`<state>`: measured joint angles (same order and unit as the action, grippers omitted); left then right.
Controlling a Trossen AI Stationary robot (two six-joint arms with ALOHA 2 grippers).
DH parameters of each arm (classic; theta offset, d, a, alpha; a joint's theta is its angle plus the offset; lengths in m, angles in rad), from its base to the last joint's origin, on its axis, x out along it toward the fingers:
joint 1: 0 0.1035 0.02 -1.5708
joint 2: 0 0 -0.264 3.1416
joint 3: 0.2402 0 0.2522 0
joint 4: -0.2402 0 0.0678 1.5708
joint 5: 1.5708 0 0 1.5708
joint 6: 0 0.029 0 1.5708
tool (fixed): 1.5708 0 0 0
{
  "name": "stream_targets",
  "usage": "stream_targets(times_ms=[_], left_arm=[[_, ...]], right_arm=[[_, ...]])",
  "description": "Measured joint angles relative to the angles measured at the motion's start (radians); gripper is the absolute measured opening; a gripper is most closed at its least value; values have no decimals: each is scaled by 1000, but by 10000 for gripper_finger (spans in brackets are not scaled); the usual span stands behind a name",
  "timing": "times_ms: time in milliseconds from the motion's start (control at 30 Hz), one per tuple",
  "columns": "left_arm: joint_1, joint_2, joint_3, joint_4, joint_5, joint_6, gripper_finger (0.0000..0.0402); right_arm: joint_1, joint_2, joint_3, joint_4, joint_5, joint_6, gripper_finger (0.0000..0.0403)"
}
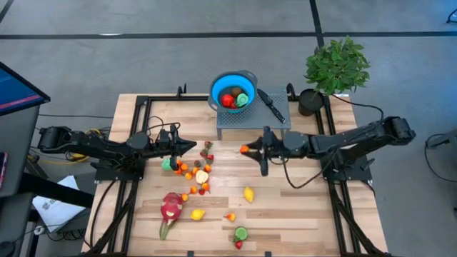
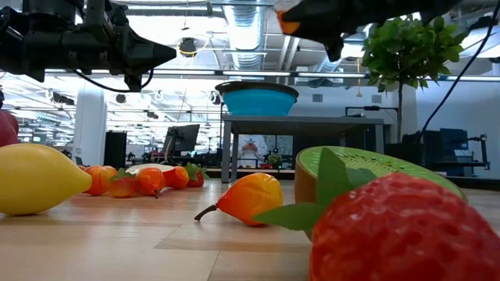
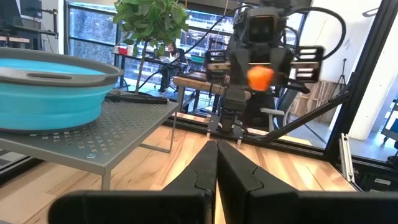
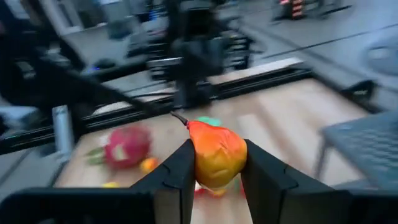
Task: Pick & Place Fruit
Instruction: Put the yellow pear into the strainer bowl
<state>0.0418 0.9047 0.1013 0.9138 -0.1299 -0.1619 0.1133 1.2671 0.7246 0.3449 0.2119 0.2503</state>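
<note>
My right gripper (image 1: 245,149) hangs above the table's middle, shut on a small orange-red fruit (image 4: 216,154), also seen in the left wrist view as the orange fruit (image 3: 260,77). My left gripper (image 1: 193,145) is shut and holds nothing, lifted at the left. Several small fruits (image 1: 196,173) lie on the wood between the arms, with a pink dragon fruit (image 1: 171,208) and a lemon (image 1: 248,193) nearer the front. A blue bowl (image 1: 233,91) with fruit in it stands on a grey stand (image 1: 253,123). My right gripper pinches the orange-red fruit's two sides (image 4: 198,163) between its two fingers. The fingers come nearly level from the table's right. The fruit is lifted clear of the table, its dark stem (image 4: 180,117) pointing away from the gripper.
A black-handled knife (image 1: 271,104) lies on the grey stand beside the bowl. A potted plant (image 1: 335,68) stands at the far right corner. A kiwi half (image 1: 241,233) and a strawberry (image 1: 238,244) lie at the near edge. Black rails (image 1: 136,128) frame the tabletop.
</note>
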Motion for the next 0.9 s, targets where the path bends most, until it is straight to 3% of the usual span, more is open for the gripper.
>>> stream_targets(times_ms=[533, 733, 900], left_arm=[[0, 0, 0, 0, 0, 0, 1], [0, 0, 0, 0, 0, 0, 1], [0, 0, 0, 1, 0, 0, 1]], right_arm=[[-27, -1, 0, 177, 286, -51, 100], [-57, 3, 0, 203, 337, -49, 100], [-71, 64, 3, 333, 351, -59, 100]])
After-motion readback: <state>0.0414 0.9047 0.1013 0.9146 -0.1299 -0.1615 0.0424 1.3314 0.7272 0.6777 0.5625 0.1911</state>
